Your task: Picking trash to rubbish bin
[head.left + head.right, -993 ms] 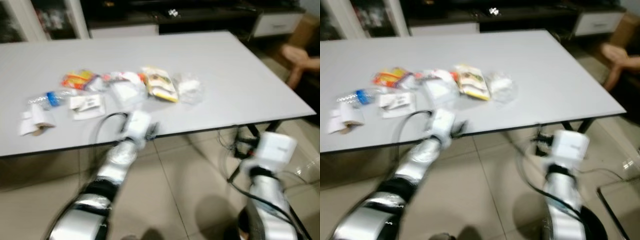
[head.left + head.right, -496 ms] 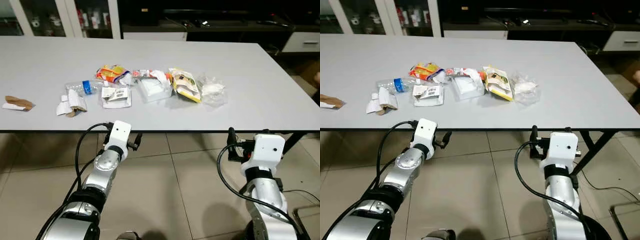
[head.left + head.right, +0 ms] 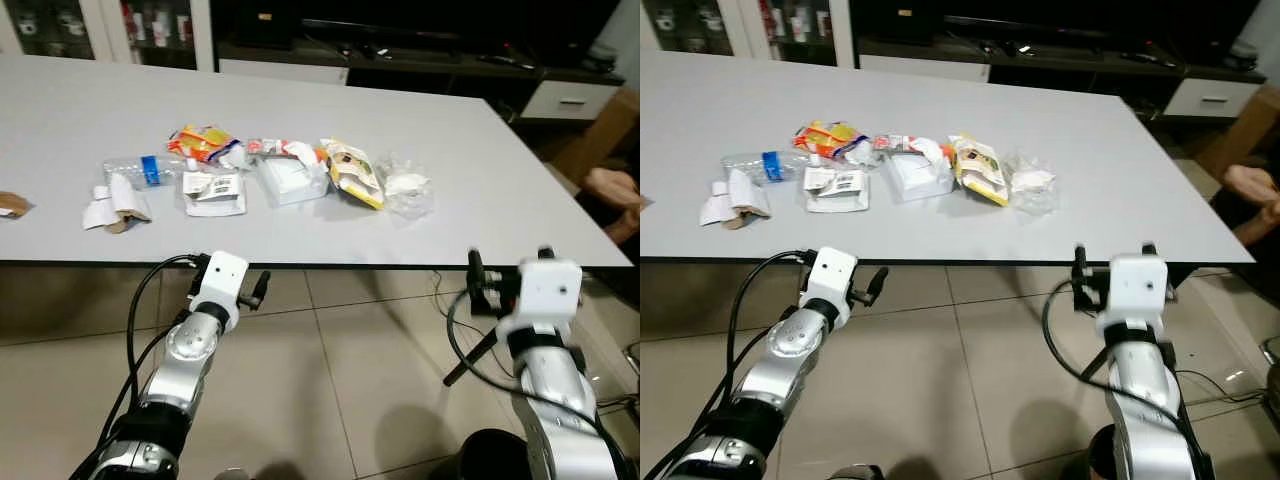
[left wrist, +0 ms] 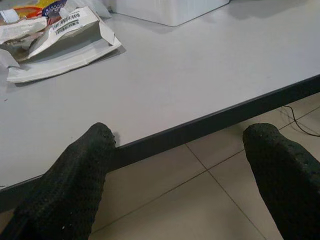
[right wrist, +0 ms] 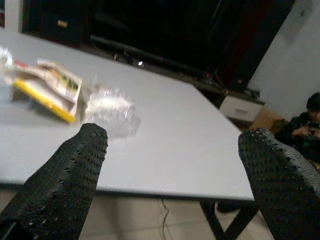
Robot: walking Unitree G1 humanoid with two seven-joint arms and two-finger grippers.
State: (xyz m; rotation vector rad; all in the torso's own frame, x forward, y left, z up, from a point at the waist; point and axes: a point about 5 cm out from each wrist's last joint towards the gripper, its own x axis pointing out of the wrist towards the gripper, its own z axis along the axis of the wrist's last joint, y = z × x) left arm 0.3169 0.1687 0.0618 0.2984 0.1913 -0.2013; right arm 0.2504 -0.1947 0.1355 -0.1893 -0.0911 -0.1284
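Observation:
Trash lies in a row on the white table (image 3: 480, 150): a clear bottle with a blue label (image 3: 138, 168), an orange wrapper (image 3: 200, 140), a white barcode packet (image 3: 213, 192), a white box (image 3: 290, 178), a yellow snack bag (image 3: 352, 172), a crumpled clear bag (image 3: 405, 187) and a crushed paper cup (image 3: 112, 205). My left gripper (image 4: 180, 135) is open, low at the table's front edge, below the barcode packet (image 4: 60, 37). My right gripper (image 5: 175, 135) is open above table height, facing the clear bag (image 5: 110, 107) and snack bag (image 5: 47, 85). Neither holds anything.
A brown paper scrap (image 3: 8, 203) lies at the table's far left. A person sits off the table's right end (image 5: 305, 120), hands showing (image 3: 612, 190). Dark cabinets (image 3: 400, 40) stand behind the table. Beige tiled floor (image 3: 350, 380) lies under my arms.
The blur has cleared and the head camera has swung a little right, bringing the person's hands into view. Both grippers stay open. The trash has not moved.

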